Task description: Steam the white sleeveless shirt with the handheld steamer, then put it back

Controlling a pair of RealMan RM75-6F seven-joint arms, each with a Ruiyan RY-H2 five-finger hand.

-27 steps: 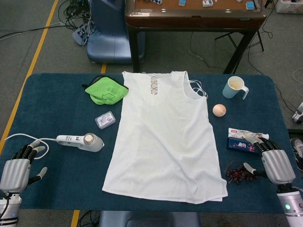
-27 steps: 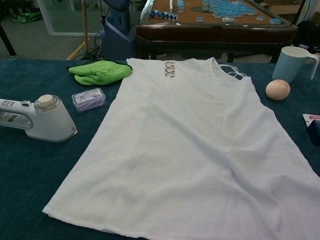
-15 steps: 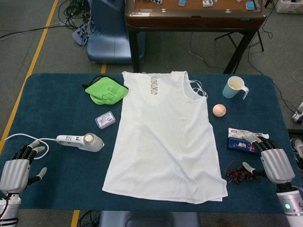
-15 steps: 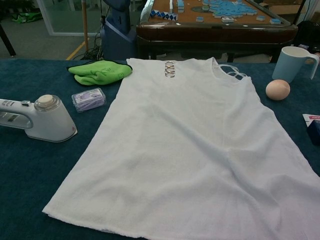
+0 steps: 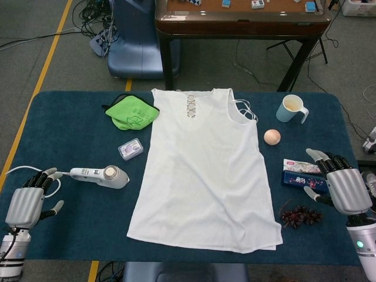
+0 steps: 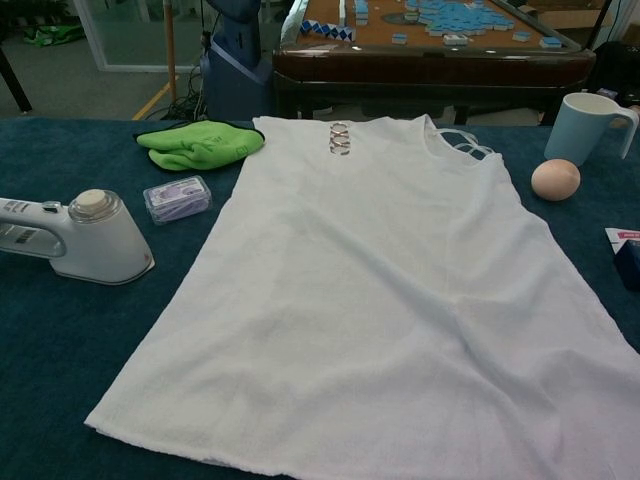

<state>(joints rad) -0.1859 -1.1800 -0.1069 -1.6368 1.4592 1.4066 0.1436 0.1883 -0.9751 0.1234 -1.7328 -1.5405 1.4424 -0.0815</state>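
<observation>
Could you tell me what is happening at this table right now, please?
Nothing is held yet. A white sleeveless shirt lies flat on the blue table. The handheld steamer rests untouched beside it. The left robot hand hovers open near its handle; the right robot hand is open near the right edge.

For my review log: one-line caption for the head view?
White shirt flat on table; steamer untouched beside the open left hand.

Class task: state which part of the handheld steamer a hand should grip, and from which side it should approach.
Probably the slim handle of the handheld steamer. It lies flat, handle pointing toward the open left hand and bulky head toward the shirt, so come from the robot's left, above.
</observation>
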